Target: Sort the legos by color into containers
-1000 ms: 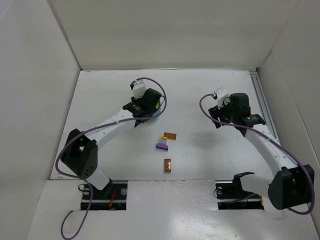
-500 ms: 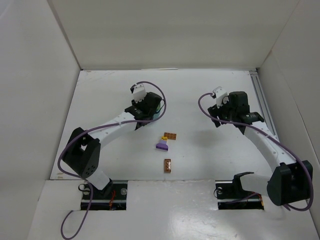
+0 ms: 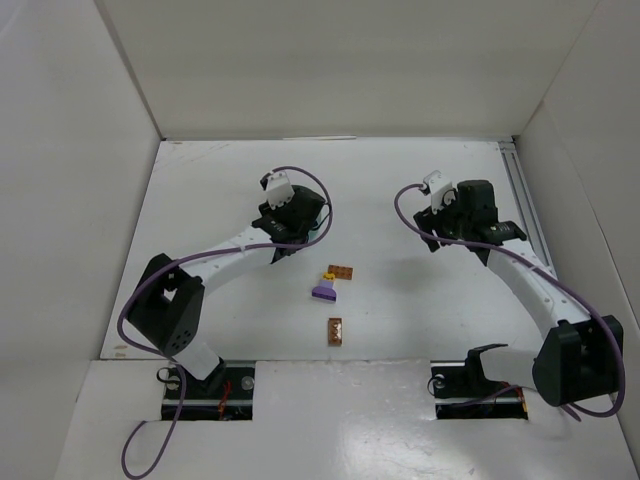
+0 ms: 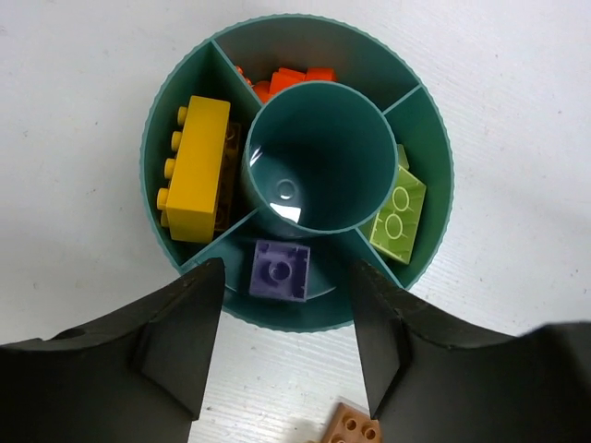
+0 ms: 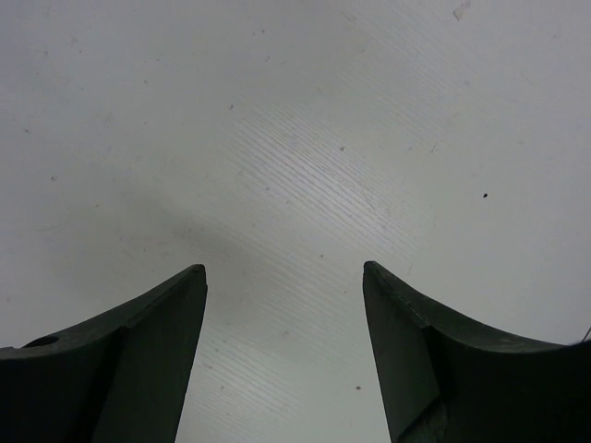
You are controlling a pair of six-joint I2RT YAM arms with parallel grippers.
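Observation:
The round teal dish [image 4: 434, 138] fills the left wrist view. Its ring sections hold a yellow brick [image 4: 196, 166] over a brown one [image 4: 231, 175], orange-red bricks [image 4: 291, 81], lime green bricks [image 4: 399, 214] and a purple brick [image 4: 280, 270]. The centre well is bare. My left gripper [image 4: 286, 268] hangs open above the dish's near rim, holding nothing; from above it [image 3: 290, 215] covers most of the dish. Loose on the table lie a brown plate [image 3: 340, 271], a small yellow piece [image 3: 329, 277], a purple brick [image 3: 324, 291] and a brown brick [image 3: 335, 330]. My right gripper [image 5: 283, 268] is open over bare table.
White walls enclose the table on three sides. A metal rail [image 3: 522, 195] runs along the right edge near my right gripper [image 3: 465, 215]. A brown plate corner [image 4: 351, 429] shows just near of the dish.
My left gripper has come down slightly over the dish. The right wrist has shifted a little to the left. The loose bricks have not moved.

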